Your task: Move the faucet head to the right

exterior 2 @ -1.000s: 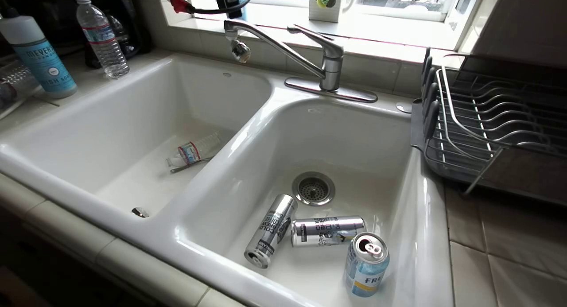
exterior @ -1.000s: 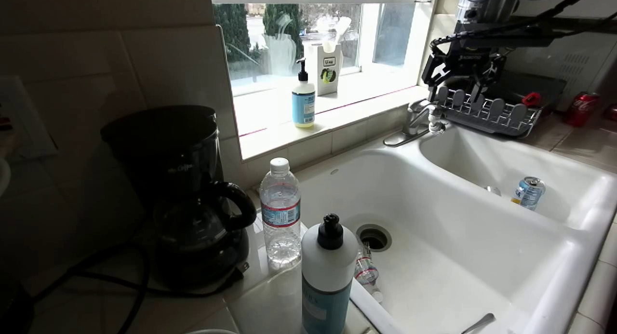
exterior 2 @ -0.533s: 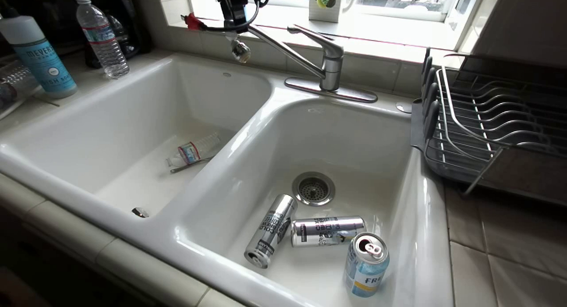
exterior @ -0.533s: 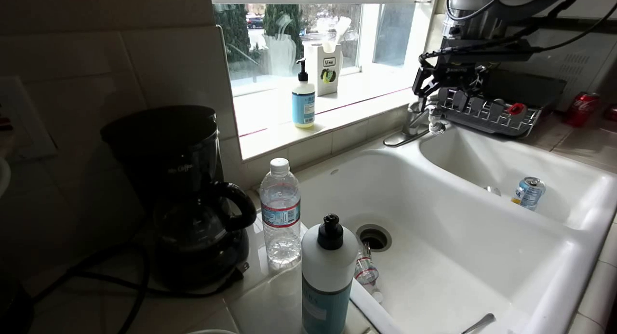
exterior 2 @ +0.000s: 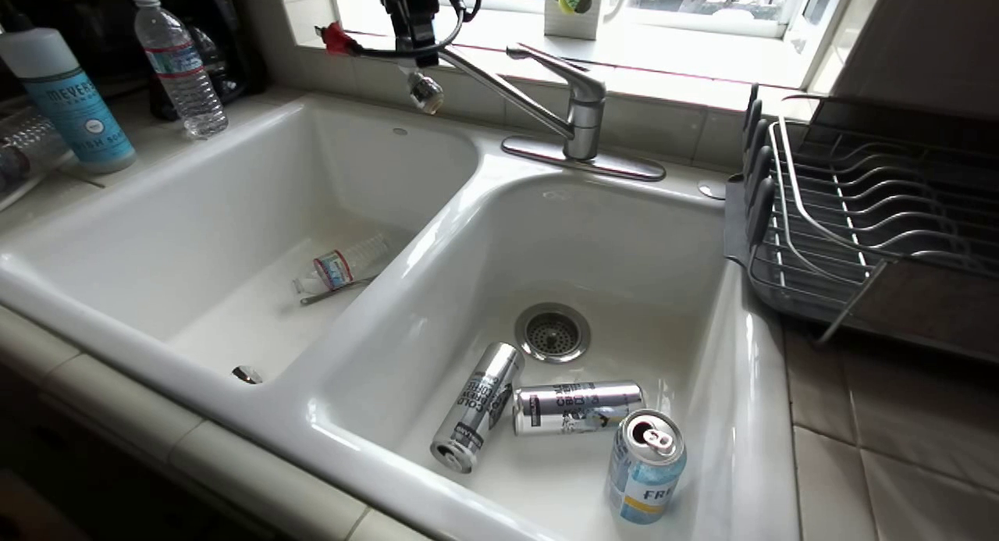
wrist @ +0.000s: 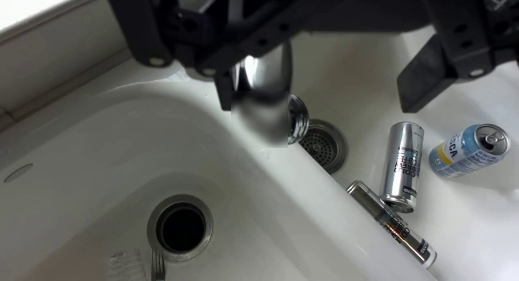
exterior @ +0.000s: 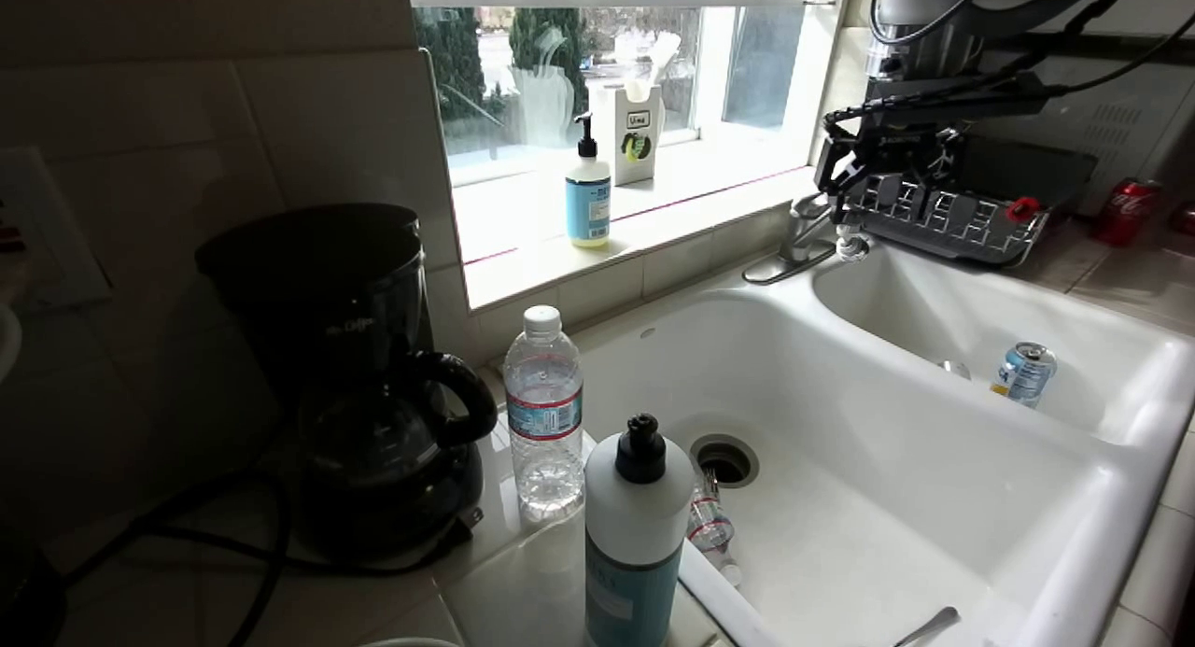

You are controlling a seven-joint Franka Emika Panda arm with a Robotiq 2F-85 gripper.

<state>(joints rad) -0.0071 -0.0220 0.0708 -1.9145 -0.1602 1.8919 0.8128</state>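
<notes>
Above the sink (exterior 2: 312, 400), our arm (exterior: 938, 54) has edged rightward in an exterior view. The faucet head (exterior 2: 527, 101), slanting out from the sink's back, has shifted slightly with it; we judge its swing barely begun. The fingers (wrist: 425, 76) stand wide apart, one just beside the faucet head, perhaps pushing it.

Bright window (exterior: 597, 59), wall (exterior: 149, 110) in deep shadow
</notes>
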